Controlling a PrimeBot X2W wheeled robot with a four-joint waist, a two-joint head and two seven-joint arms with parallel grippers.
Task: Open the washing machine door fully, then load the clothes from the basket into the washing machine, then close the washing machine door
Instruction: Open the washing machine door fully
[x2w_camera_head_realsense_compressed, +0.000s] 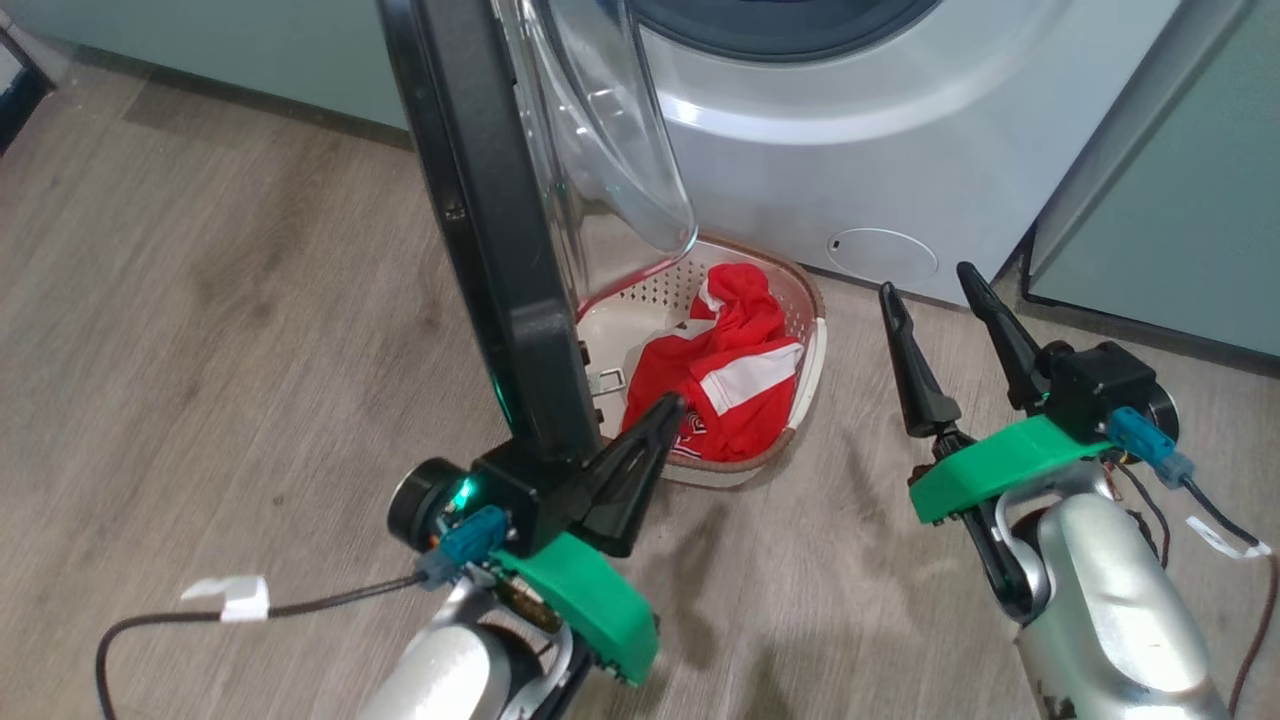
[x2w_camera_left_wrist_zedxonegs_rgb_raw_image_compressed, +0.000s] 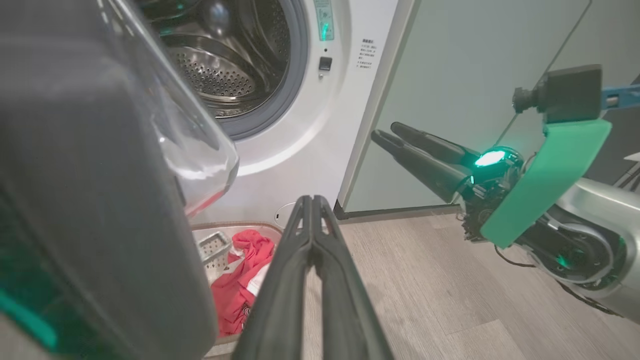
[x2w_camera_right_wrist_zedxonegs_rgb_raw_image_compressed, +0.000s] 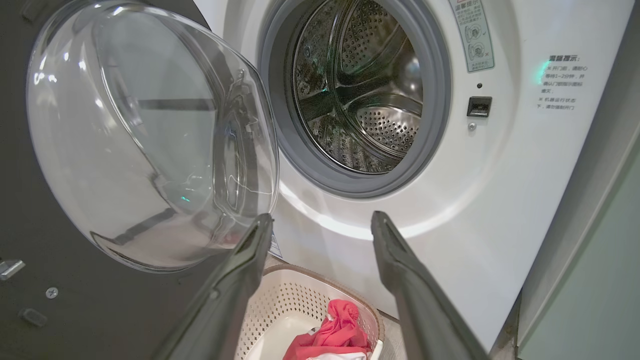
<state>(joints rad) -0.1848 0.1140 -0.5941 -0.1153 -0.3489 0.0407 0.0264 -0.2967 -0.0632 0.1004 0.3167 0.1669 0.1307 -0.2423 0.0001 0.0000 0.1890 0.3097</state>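
Note:
The washing machine door (x2w_camera_head_realsense_compressed: 480, 220) stands swung open, edge-on in the head view, its glass bowl (x2w_camera_right_wrist_zedxonegs_rgb_raw_image_compressed: 140, 135) bulging toward the washing machine (x2w_camera_head_realsense_compressed: 900, 130). The steel drum (x2w_camera_right_wrist_zedxonegs_rgb_raw_image_compressed: 365, 95) is bare inside. On the floor below the door sits the basket (x2w_camera_head_realsense_compressed: 812, 335) with the red clothes (x2w_camera_head_realsense_compressed: 730, 375) in it. My left gripper (x2w_camera_head_realsense_compressed: 665, 405) is shut with nothing between its fingers, close beside the door's lower edge and above the basket's near rim. My right gripper (x2w_camera_head_realsense_compressed: 925, 280) is open and holds nothing, to the right of the basket, pointing at the machine's front.
A small round white flap (x2w_camera_head_realsense_compressed: 882, 254) sits low on the machine's front. Pale green cabinets (x2w_camera_head_realsense_compressed: 1180, 200) flank the machine on the right. Wood-look floor (x2w_camera_head_realsense_compressed: 200, 400) spreads to the left of the door. A cable (x2w_camera_head_realsense_compressed: 300, 600) trails from my left wrist.

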